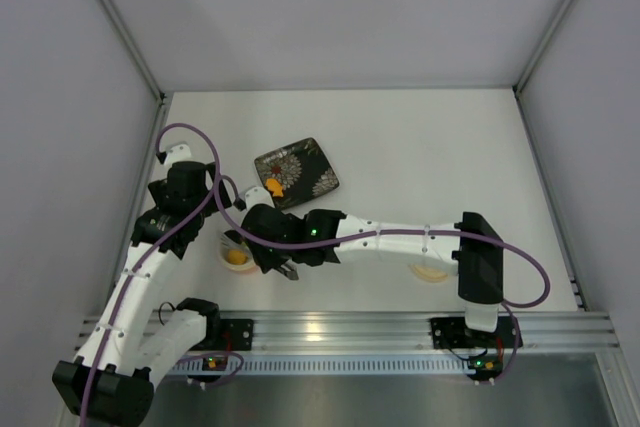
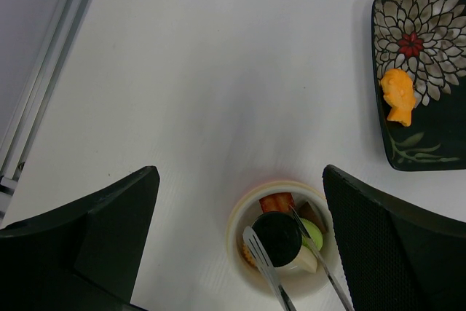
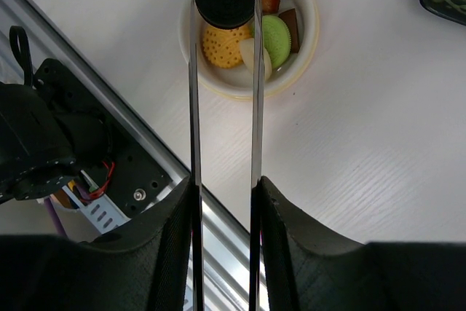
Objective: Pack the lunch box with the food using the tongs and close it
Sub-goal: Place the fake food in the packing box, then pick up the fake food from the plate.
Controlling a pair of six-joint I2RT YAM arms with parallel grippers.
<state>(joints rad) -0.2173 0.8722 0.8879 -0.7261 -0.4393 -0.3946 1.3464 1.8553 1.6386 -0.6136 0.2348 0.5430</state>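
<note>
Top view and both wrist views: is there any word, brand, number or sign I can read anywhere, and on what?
No readable text anywhere.
Dark square plate: only a flower pattern, no words.
Round cream lunch box and thin silvery tongs: plain, unmarked.
Aluminium rail: any markings too small to read.
</note>
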